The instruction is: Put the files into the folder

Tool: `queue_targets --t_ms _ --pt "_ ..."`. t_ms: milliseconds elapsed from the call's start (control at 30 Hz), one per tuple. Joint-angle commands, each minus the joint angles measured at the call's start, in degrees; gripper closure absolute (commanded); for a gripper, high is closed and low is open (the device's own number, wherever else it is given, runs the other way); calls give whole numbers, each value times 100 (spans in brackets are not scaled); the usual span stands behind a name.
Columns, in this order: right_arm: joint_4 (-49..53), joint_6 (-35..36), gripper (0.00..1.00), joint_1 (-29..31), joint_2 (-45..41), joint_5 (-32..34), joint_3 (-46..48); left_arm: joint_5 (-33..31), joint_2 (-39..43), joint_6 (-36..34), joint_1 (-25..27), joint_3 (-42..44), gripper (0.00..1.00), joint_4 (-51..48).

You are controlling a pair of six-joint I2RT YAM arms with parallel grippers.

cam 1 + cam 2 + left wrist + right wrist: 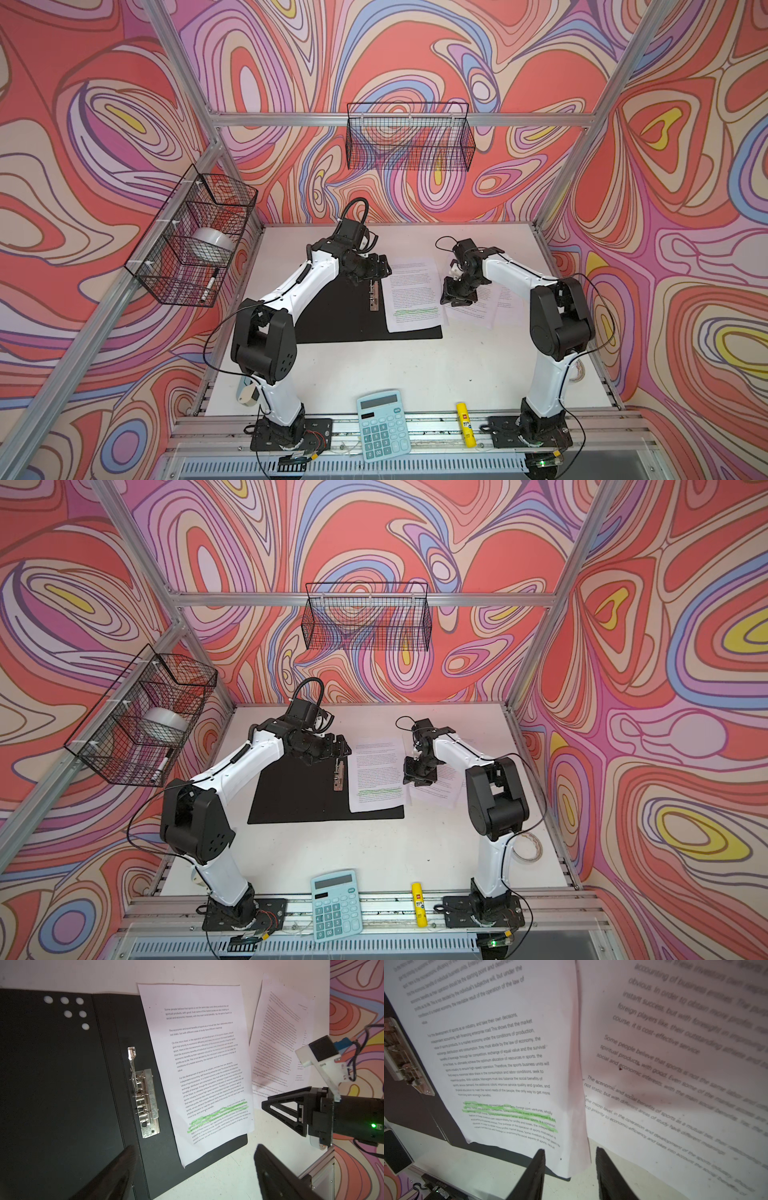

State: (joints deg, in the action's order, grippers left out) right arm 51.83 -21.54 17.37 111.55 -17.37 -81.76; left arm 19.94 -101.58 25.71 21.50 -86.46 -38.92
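1. The folder point(332, 318) lies open; the highlighted sheet point(413, 291) rests on its 3 o'clock half, and the second sheet point(498, 309) lies just beside it at 3 o'clock.
2. The left gripper point(382, 268) gapes wide and empty; the right gripper point(458, 300) is partly open and empty.
3. The paper looks light and floppy: pinch a free edge.

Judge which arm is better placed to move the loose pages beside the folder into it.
Right, probably. The right gripper hangs open over the loose pages at their edge, beside the folder. The left gripper, also open, is near the clip, with the highlighted sheet between it and them.
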Motion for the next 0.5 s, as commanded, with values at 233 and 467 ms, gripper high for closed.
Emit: queue_targets --t_ms 233,467 --pt "150 -176 57 287 397 333 -241 249 128 215 11 206 11 184" --pt "256 -182 57 393 473 452 -323 357 2 316 6 151 11 169"
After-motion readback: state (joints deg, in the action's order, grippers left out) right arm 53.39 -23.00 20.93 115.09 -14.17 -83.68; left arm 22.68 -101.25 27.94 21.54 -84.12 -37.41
